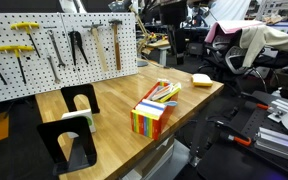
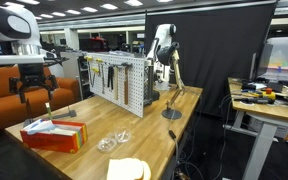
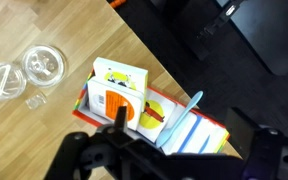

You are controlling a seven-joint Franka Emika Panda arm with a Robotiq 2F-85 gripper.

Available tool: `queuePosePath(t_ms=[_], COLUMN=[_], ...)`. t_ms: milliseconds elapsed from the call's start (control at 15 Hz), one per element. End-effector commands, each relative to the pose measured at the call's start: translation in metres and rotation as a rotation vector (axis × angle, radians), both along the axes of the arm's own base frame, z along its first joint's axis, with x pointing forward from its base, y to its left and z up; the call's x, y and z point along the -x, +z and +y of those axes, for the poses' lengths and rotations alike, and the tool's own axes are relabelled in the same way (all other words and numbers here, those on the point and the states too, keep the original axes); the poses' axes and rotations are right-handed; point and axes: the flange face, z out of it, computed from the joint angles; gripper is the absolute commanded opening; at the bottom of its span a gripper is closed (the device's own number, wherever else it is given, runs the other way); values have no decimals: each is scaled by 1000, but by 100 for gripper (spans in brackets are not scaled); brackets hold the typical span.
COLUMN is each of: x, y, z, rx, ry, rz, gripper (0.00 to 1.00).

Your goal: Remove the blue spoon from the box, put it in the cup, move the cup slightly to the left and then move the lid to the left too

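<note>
Open air above the box; cup near, pegboard well apart.

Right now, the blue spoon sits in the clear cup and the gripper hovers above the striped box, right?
Not quite. The blue spoon lies in the striped box, as the wrist view shows. The gripper does hover above that box.

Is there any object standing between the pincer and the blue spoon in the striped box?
Nothing visible does. In an exterior view the open pincer hangs over the oblong rainbow-striped box. In the wrist view the light blue spoon sticks up freely from it, beside a white and orange packet.
</note>
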Motion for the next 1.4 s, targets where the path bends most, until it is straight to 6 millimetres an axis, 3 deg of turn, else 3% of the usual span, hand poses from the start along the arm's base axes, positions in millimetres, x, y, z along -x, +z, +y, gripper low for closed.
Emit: queuePosePath(t_ms=[0,67,133,267,533,1067,1333], x=[-23,-28,-16,-24,-27,-38,-53], y=[-30,-37,-32,-42,-40,-139,-156], z=[26,30,25,31,31,42,37], rx=[54,64,46,56,54,51,100], ry=[108,118,92,108,107,-38,-31], rz=[23,13,24,30,24,83,72], gripper=[100,100,100,100,100,100,100])
